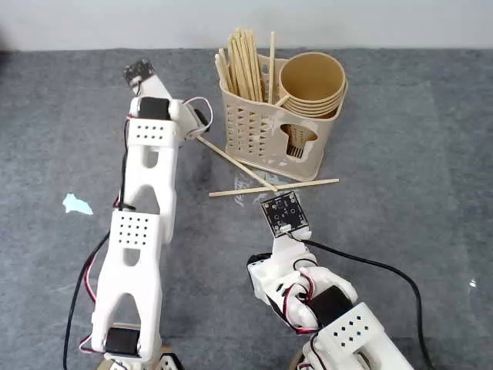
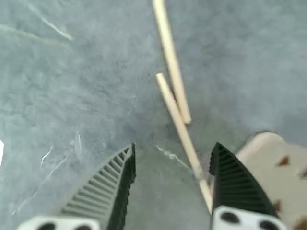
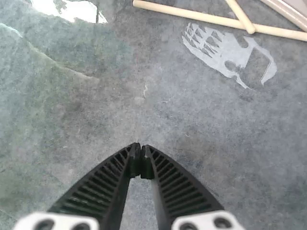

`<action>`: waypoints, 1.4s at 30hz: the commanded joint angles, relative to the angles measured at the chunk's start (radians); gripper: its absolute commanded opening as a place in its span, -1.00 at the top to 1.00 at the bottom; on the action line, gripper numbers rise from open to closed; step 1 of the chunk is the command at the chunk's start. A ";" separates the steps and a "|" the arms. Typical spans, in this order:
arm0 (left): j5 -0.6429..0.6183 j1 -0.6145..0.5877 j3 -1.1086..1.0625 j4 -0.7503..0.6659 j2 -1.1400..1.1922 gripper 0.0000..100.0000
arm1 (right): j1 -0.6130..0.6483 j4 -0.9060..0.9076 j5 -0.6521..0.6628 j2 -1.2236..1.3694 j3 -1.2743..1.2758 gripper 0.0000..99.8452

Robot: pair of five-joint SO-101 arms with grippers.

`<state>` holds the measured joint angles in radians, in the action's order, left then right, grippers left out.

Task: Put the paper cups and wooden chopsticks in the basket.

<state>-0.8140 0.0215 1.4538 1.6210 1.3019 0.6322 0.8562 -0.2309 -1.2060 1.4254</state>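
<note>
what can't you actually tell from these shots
- High view: the left hand sits hidden under its own wrist; the paper cups are nested, count unclear.
- Left wrist view: blurred; whether the nearer chopstick touches the left hand is unclear.
- Right wrist view: two chopsticks cut off by the picture's edge.

A grey mat [image 1: 400, 154] covered the table, creased in places and catching pale glare. A plain pale wall [image 1: 347, 23] ran along its far edge. A small blue scrap [image 1: 77, 204] lay on the mat.
</note>
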 commanded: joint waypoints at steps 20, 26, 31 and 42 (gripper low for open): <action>0.084 0.000 0.018 0.104 0.044 0.94 | 0.007 -0.015 -0.012 -0.022 -0.006 0.98; 0.086 -0.038 0.041 0.132 0.044 0.94 | 0.007 -0.013 -0.012 -0.022 -0.006 0.98; 0.086 -0.107 0.125 0.133 0.003 0.97 | 0.007 -0.013 -0.012 -0.022 -0.006 0.98; 0.086 -0.127 0.216 0.135 -0.296 0.98 | 0.007 -0.013 -0.012 -0.022 -0.006 0.98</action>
<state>-0.7403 -0.1089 1.5950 1.7377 1.1745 0.6322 0.8562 -0.2309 -1.2060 1.4254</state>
